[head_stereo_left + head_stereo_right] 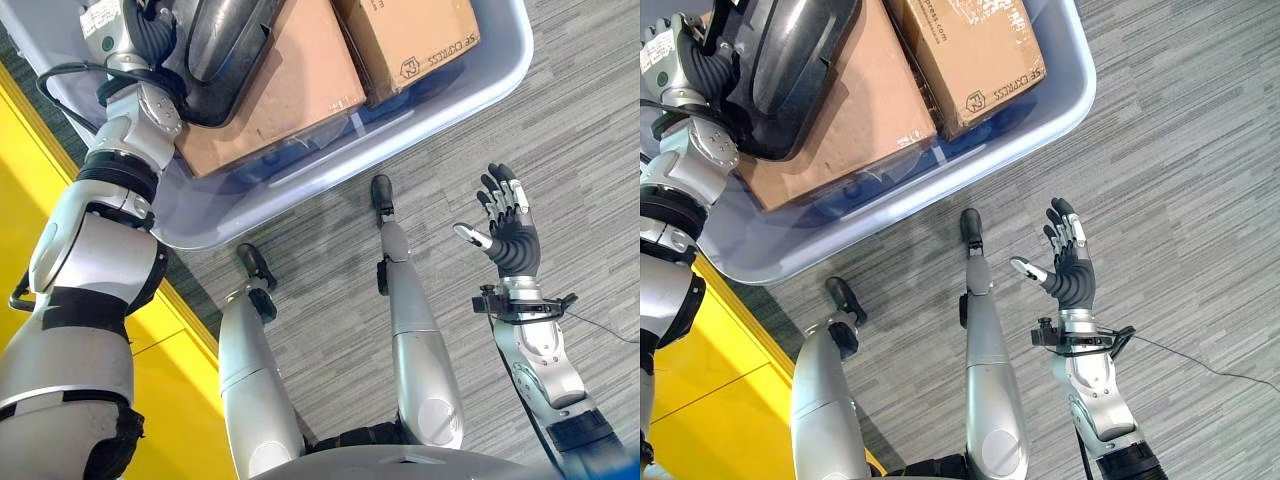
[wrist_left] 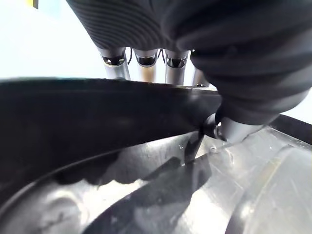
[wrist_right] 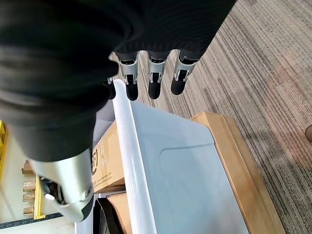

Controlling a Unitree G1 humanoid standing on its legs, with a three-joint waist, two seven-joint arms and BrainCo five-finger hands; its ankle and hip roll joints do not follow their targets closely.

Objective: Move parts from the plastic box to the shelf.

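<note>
Two brown cardboard cartons (image 1: 970, 50) lie in the pale blue plastic box (image 1: 470, 85) at upper frame, where the left hand (image 2: 146, 29) clamps the glossy black moulded part (image 1: 790, 60) for lifting out next, while the right hand (image 1: 508, 228) hangs spread at lower right.

A pale plastic box (image 1: 470, 95) sits on grey striped carpet (image 1: 580, 150), holding two brown cardboard boxes (image 1: 300, 80) side by side and a black curved part (image 1: 225, 45) lying across the larger one. The left hand (image 1: 160, 35) reaches in at that part's edge, its fingers hidden behind it. The right hand (image 1: 505, 225) hangs over the carpet well apart from the box, fingers spread and empty; a yellow raised structure (image 1: 30, 170) runs along the left.
</note>
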